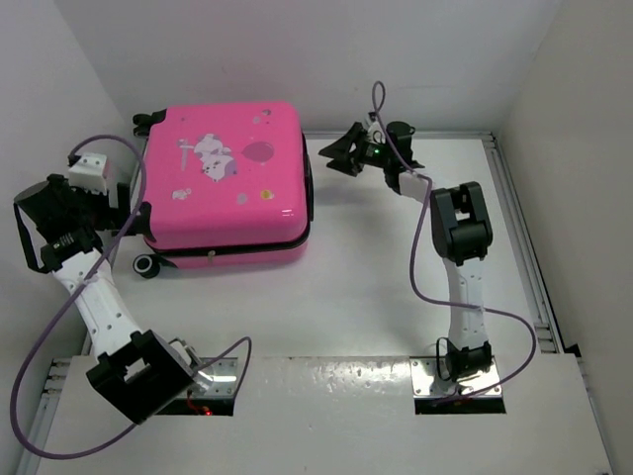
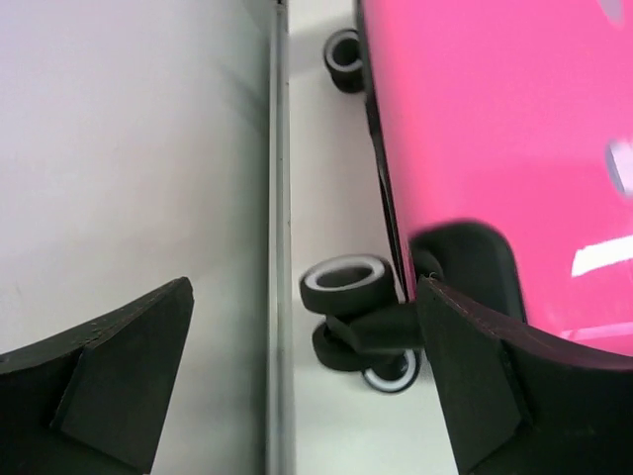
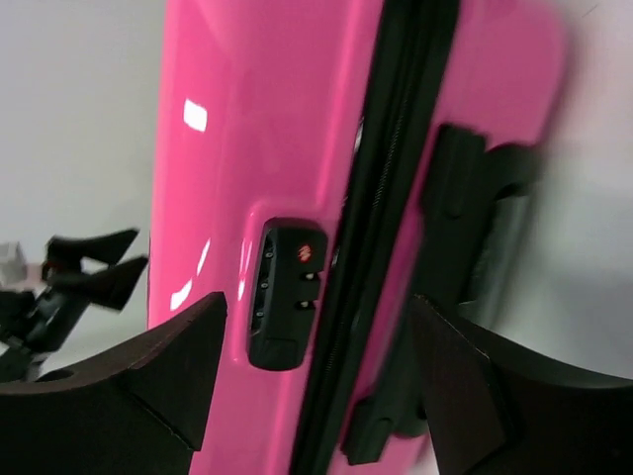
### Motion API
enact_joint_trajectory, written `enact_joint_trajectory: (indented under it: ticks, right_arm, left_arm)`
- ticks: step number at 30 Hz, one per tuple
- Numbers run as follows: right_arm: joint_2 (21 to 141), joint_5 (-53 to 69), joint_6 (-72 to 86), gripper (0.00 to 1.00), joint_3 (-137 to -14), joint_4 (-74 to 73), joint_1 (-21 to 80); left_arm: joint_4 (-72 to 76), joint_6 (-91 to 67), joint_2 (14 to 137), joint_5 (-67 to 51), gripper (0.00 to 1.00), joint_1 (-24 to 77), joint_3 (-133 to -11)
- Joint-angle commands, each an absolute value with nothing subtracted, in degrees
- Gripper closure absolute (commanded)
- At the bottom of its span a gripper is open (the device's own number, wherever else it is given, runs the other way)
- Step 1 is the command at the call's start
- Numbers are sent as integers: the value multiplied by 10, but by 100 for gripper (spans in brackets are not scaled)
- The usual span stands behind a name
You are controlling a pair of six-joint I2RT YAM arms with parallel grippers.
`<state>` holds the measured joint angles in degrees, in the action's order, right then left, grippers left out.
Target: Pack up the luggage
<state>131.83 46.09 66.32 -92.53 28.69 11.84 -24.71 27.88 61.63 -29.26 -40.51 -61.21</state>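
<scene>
Suitcase (image 1: pixel 229 183): flat, shell closed, between both grippers.
Left gripper (image 2: pixel 305 297): fingers spread, caster wheel (image 2: pixel 348 282) between tips, nothing held.
Right gripper (image 1: pixel 339 156): fingers spread, combination lock (image 3: pixel 282 292) ahead.
Judgement: packing near complete; contents hidden, full zip closure unconfirmed.

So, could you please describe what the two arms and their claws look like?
The left arm and the right arm alternate white links with chunky black joint housings. A purple cable loops loosely along each one. The left claw and the right claw have matte black, wedge-shaped fingers. A small green light glows at the right wrist.
</scene>
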Motion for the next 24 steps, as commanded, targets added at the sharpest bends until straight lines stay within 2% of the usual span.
enact_joint_trajectory:
  ticks: [1, 6, 12, 18, 22, 24]
  right_arm:
    - [1337, 517, 737, 26, -958, 331, 141]
    - [1348, 540, 753, 26, -971, 352, 156]
    - [1340, 561, 756, 29, -956, 391, 180]
    - [1319, 573, 744, 31, -942, 412, 194]
    - [1316, 591, 739, 38, -951, 413, 204]
    - [1312, 593, 741, 41, -955, 412, 205]
  left_arm:
    - [-175, 119, 628, -243, 0, -395, -627]
    - [-167, 112, 693, -111, 0, -346, -644]
    - [-161, 117, 816, -33, 6, -281, -687]
    - [-155, 139, 852, -11, 6, -245, -670]
    - [-155, 120, 888, -42, 7, -235, -655]
    - [-170, 114, 902, -58, 11, -229, -655]
